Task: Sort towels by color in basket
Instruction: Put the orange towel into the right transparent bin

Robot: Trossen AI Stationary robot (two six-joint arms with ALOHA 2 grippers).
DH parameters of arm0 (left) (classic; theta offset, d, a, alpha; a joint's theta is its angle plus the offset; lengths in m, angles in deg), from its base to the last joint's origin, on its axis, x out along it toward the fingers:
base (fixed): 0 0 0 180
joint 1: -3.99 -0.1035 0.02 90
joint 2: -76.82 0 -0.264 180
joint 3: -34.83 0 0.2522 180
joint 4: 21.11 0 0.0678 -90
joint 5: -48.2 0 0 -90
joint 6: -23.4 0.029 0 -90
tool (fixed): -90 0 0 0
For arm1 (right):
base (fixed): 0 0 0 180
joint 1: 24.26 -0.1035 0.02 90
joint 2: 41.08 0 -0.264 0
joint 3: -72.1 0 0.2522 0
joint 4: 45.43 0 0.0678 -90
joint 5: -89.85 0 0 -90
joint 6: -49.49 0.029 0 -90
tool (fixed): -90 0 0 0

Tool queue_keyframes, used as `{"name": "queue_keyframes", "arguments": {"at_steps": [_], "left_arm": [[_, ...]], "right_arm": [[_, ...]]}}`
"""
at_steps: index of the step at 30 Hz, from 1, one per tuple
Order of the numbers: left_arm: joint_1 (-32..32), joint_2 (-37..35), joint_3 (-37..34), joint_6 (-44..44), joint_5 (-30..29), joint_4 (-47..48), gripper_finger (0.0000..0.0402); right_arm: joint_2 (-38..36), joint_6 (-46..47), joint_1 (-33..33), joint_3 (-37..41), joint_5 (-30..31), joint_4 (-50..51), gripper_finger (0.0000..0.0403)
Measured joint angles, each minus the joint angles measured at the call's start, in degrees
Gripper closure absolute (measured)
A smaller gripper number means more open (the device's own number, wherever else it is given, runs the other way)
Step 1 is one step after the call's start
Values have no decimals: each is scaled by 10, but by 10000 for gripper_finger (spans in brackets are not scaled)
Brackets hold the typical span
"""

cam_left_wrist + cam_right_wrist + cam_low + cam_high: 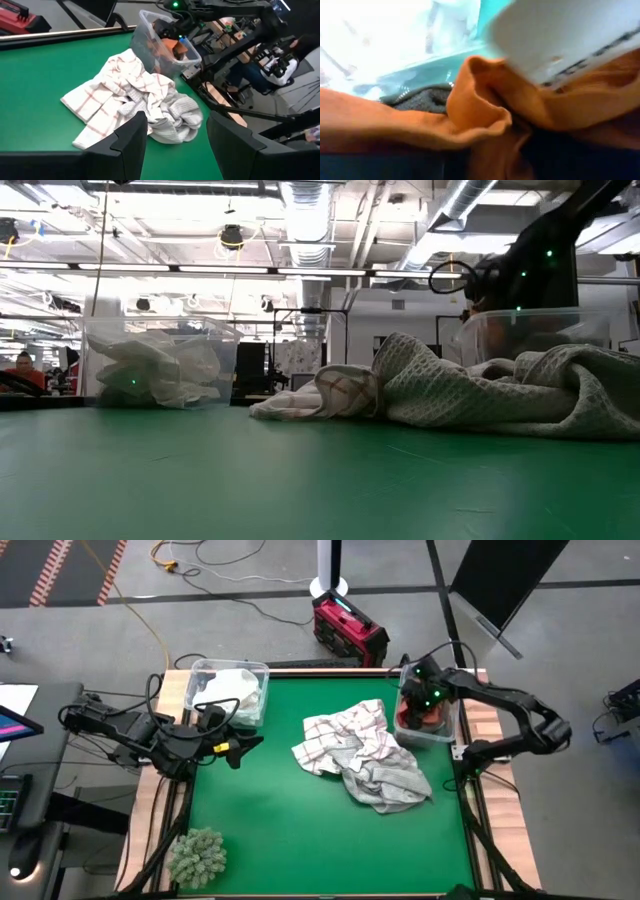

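You're maybe halfway: white towels (236, 688) sit in the upper-left bin (262, 670), orange towel (430, 716) in the right bin (452, 734). Your right end effector (425, 700) is down in there, grip unclear. The left end effector (243, 746) is spread, idle. The checked towel (340, 732) and grey towel (392, 784) wait mid-counter (270, 840).

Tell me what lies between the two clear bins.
In the high view, between the left bin and right bin: green mat, then the checked towel.

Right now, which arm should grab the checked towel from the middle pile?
Left, probably. The left tool hangs open and free over the mat, facing the checked towel; the right tool is down in the right bin among orange cloth.
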Motion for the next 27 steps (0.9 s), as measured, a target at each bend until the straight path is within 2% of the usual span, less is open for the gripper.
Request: {"name": "queue_keyframes", "arguments": {"at_steps": [4, 11, 17, 20, 24, 27], "left_arm": [[0, 0, 0, 6, 0, 0, 207], [0, 0, 0, 6, 0, 0, 207], [0, 0, 0, 6, 0, 0, 207], [0, 0, 0, 5, 0, 0, 207], [0, 0, 0, -2, 1, 0, 207], [0, 0, 0, -5, 2, 0, 207]], "right_arm": [[6, 4, 6, -7, -10, 10, 194], [-67, 16, -2, -85, 4, 122, 203], [-111, 17, -15, -176, 88, 279, 195], [-130, 30, -15, -199, 108, 327, 191], [-134, 44, -14, -186, 118, 336, 193], [-123, 32, -15, -136, 122, 264, 199]]}}
